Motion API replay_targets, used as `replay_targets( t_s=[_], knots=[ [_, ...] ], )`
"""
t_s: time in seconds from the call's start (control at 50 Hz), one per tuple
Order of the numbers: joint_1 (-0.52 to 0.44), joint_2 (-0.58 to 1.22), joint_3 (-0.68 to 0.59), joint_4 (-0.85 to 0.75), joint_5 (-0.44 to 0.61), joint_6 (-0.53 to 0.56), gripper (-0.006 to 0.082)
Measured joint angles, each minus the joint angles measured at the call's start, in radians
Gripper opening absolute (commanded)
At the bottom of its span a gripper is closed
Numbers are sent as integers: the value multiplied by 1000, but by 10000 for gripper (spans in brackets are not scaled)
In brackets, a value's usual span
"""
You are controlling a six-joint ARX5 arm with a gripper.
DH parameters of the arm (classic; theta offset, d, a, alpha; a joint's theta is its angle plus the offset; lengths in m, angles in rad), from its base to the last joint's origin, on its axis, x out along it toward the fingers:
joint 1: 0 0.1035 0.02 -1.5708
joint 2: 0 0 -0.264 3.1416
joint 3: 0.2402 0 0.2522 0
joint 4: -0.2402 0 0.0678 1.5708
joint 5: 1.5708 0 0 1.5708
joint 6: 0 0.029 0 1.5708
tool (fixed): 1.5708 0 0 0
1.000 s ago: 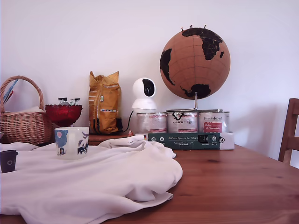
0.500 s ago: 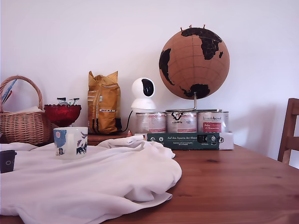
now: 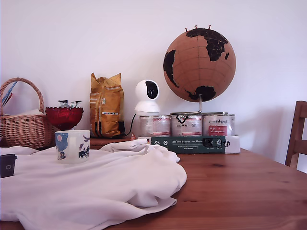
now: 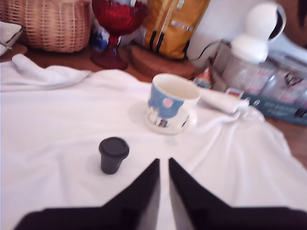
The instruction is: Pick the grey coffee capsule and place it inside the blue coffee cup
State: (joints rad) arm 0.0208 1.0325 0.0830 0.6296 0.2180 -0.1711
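Gripper: the gripper (image 4: 163, 165) is showing only in the wrist view; its two dark fingers (image 4: 144, 189) are lying almost together with a thin slit between them, opening and holding nothing; it is hanging above the white cloth (image 4: 57, 120), apart from the capsule
Capsule: the grey coffee capsule (image 4: 113, 154) is standing upright on the cloth, wide end up; in the exterior view it (image 3: 7, 165) is sitting at the far left edge, partly cut by the frame
Cup: the blue coffee cup (image 4: 170, 103) is standing upright and open on the cloth, farther away than the capsule and well apart from it; in the exterior view it (image 3: 72, 146) is standing to the right of the capsule
Behind: a red glass bowl (image 3: 64, 116), a wicker basket (image 3: 23, 125) and a yellow bag (image 3: 106, 105) are standing at the far side; a globe (image 3: 199, 58) is resting over tins on the exterior view's right
Table: the wooden table (image 3: 240, 187) is lying bare to the right of the cloth
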Motion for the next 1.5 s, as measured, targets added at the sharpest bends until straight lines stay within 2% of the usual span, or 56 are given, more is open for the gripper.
replay_targets(
  t_s=[0.14, 0.3, 0.66, 0.86, 1.04, 1.24, 1.3, 1.5],
  knots=[
    [-18, 139, 12, 126, -18, 105, 563],
    [-26, 297, 85, 204, -52, 142, 563],
    [-26, 621, 294, 225, -90, 159, 560],
    [-26, 732, 360, 225, -93, 196, 551],
    [-26, 792, 404, 225, -99, 201, 422],
    [-24, 809, 427, 224, -106, 205, 117],
    [-22, 810, 431, 225, -106, 205, 88],
    [-13, 810, 452, 287, -106, 179, 88]
  ],
)
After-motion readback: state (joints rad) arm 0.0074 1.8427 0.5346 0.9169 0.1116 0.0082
